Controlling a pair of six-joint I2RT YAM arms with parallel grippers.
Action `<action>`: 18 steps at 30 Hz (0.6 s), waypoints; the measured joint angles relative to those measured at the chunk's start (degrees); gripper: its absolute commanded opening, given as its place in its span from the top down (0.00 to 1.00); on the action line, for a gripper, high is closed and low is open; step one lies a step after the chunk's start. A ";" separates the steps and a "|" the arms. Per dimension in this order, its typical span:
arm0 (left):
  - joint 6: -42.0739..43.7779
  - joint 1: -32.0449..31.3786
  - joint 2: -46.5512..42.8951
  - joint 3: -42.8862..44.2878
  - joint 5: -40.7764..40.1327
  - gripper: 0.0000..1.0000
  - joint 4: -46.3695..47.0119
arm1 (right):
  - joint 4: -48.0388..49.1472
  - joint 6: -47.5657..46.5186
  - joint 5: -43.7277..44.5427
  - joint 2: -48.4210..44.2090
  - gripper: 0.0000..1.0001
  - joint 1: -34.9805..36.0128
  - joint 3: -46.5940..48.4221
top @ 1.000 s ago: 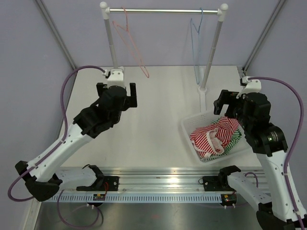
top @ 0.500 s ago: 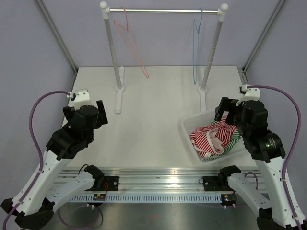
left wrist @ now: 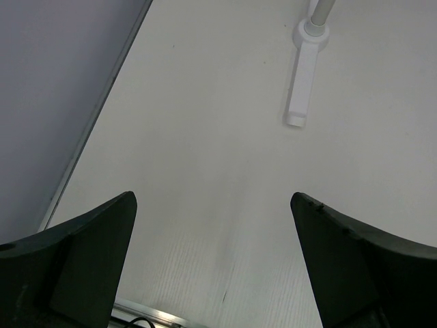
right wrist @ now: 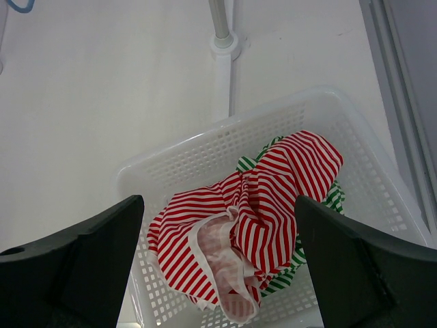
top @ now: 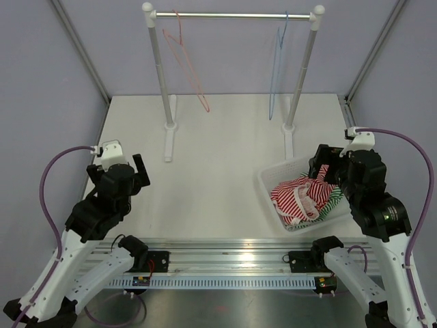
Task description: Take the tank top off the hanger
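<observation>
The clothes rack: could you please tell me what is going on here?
Nothing is held. The red hanger and blue hanger hang bare on the rail, and a red-striped tank top lies in the white basket. The left end effector is open above the table, the right end effector open above the basket.

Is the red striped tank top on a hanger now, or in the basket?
In the basket. The red-striped tank top lies crumpled inside the white basket, and the red hanger and blue hanger hang bare.

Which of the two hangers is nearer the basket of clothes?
The blue hanger, at the right end of the rail; the red hanger hangs left.
</observation>
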 measured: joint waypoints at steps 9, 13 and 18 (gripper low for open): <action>1.77 5.79 0.07 -2.05 4.39 0.01 3.85 | 0.09 0.02 0.09 0.94 0.00 0.00 -0.02; 2.40 7.50 0.15 -2.54 6.56 0.01 5.20 | 0.15 0.04 0.07 0.96 0.00 0.00 -0.02; 2.99 8.68 0.48 -2.56 8.44 0.01 5.62 | 0.17 0.07 0.04 1.09 0.01 0.00 -0.04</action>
